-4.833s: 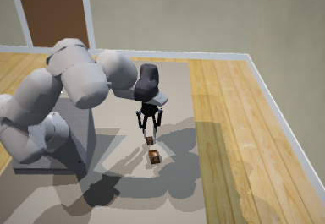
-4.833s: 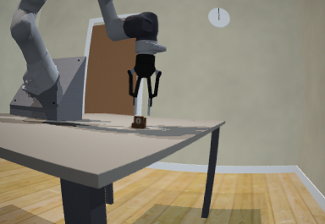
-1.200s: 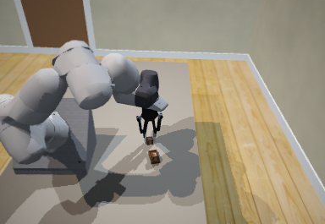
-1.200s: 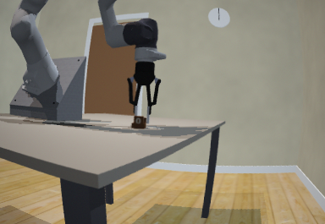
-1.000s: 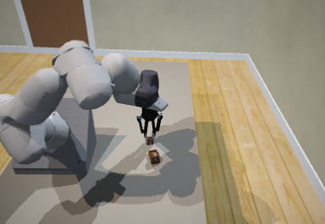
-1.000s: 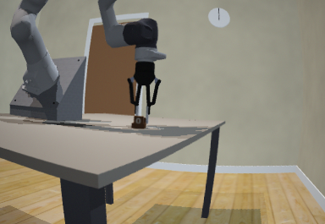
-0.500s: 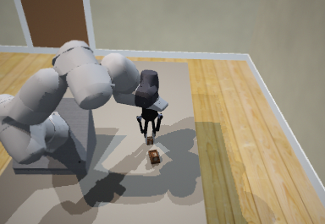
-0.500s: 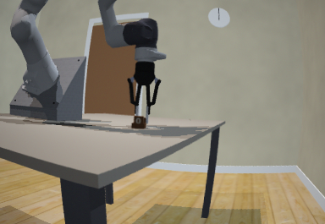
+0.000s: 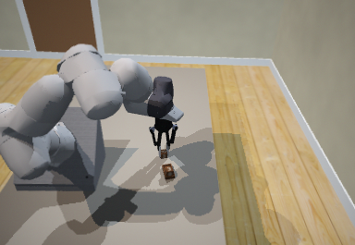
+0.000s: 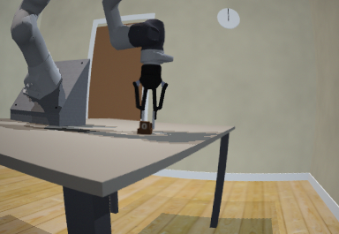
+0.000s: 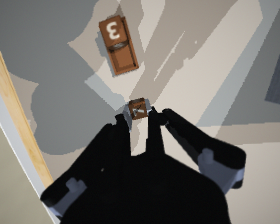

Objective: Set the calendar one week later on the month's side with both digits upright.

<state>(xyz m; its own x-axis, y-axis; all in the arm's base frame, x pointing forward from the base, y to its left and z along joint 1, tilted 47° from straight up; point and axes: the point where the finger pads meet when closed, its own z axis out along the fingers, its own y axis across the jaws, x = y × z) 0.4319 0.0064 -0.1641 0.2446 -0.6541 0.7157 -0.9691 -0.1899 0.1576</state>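
A small brown calendar tray (image 11: 119,49) lies flat on the table. One digit cube (image 11: 111,28) stands in its far end, with a 3 facing up; the rest of the tray floor is bare. The tray also shows in the top view (image 9: 168,171). The second digit cube (image 11: 138,108) is outside the tray, a short way from its near end. My gripper (image 11: 138,107) points straight down and is shut on this cube, low over the table. The same cube shows at my fingertips in the top view (image 9: 164,153). It still touches the table. The month side is not readable.
The robot's grey base block (image 9: 69,150) stands at the left of the table. The table's right edge (image 9: 217,164) runs close to the tray, with wooden floor beyond it.
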